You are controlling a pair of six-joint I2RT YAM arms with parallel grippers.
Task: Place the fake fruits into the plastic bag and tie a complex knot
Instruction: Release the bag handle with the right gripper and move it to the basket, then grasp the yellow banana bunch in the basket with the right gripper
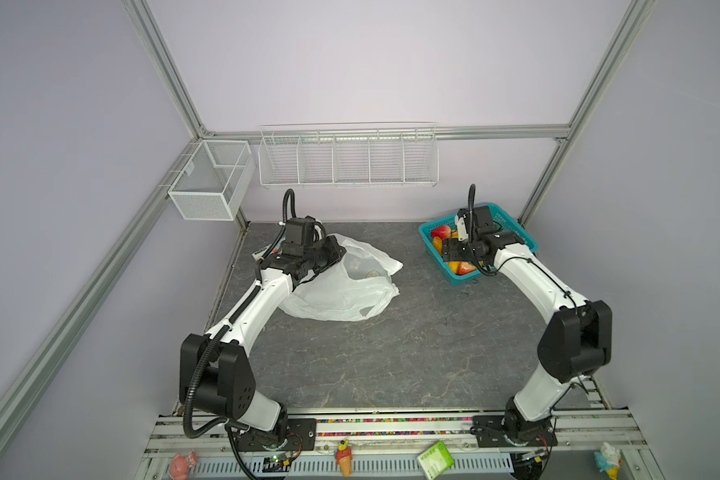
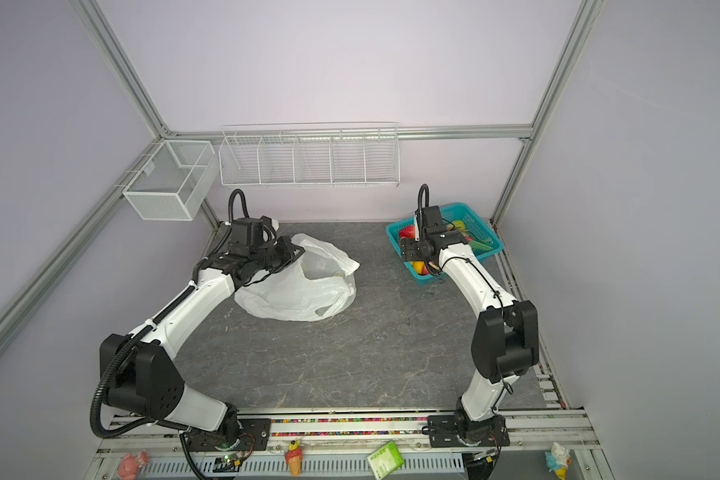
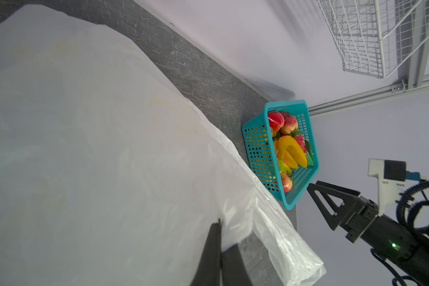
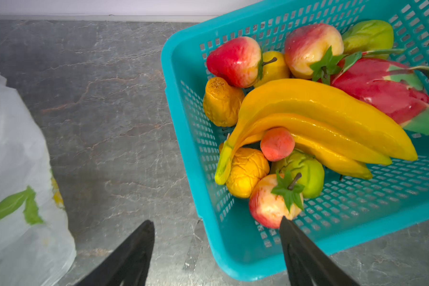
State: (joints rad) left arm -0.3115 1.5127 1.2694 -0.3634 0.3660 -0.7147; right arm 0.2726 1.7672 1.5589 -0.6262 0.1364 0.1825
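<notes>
The fake fruits lie heaped in a teal lattice basket (image 1: 458, 279) at the back right: a yellow banana bunch (image 4: 320, 118), a pink dragon fruit (image 4: 382, 91), red-yellow peaches (image 4: 235, 62) and orange citrus (image 4: 245, 170). The plastic bag (image 1: 341, 295) (image 2: 300, 291) lies crumpled on the table's left half, its mouth lifted. My left gripper (image 1: 337, 249) (image 3: 219, 222) is shut on the bag's raised edge. Over the basket's near-left rim my right gripper (image 1: 447, 249) (image 4: 216, 221) hangs open and holds nothing; one finger is above a peach, the other above bare table. No knot shows in any view.
White wire racks (image 1: 348, 160) hang on the back wall and a mesh bin on the left wall. Ice-cream-cone figurines (image 1: 344, 459) and a green box (image 1: 435, 459) sit on the front rail. Grey tabletop (image 1: 391, 353) stretches between bag and basket.
</notes>
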